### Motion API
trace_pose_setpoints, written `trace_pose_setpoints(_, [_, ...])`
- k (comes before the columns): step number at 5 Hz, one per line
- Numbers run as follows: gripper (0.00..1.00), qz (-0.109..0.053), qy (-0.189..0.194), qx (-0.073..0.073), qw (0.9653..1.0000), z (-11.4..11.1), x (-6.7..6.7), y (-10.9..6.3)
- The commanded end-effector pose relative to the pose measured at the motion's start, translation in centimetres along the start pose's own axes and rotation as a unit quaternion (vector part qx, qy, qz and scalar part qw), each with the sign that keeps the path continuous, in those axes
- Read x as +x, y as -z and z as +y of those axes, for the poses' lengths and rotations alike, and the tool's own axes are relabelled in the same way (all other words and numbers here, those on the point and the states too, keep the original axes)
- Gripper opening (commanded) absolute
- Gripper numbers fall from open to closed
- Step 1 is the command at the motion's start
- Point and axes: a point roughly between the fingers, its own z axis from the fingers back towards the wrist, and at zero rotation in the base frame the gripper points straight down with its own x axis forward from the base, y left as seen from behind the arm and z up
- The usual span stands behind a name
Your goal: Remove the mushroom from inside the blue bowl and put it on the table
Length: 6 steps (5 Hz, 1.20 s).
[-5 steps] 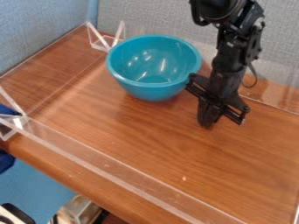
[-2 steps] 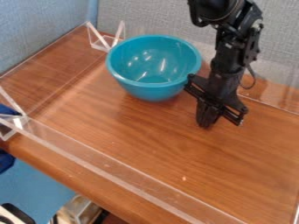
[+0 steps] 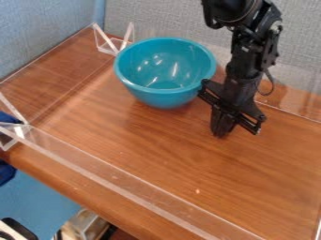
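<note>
Only the arm has moved slightly since the earlier frames. The glossy, round turquoise-blue bowl (image 3: 164, 71) sits near the far edge of the reddish-brown wood-grain desk (image 3: 150, 150), clear acrylic walls (image 3: 75, 161) around. Just right, the black tool (image 3: 226, 126) points down at the desk, closed; no mushroom can be made out.

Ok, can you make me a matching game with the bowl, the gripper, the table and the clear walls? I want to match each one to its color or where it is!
Things:
1. bowl
2. gripper
3. table
4. clear walls

Clues:
A. reddish-brown wood grain
B. black, pointing down at the table to the right of the bowl
C. see-through, standing along the table's edges
D. shiny blue, round, near the back of the table

Pairs: 1-D, 2-B, 3-A, 4-C
</note>
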Motion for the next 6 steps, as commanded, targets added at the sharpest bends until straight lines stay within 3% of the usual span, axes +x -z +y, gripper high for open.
trace_pose_setpoints(1, [0.0,-0.022,-0.014,0.005,0.9997,1.43,0.35,-1.28])
trace_pose_setpoints(6, [0.0,-0.017,-0.012,0.011,0.9997,2.01,0.18,-0.77])
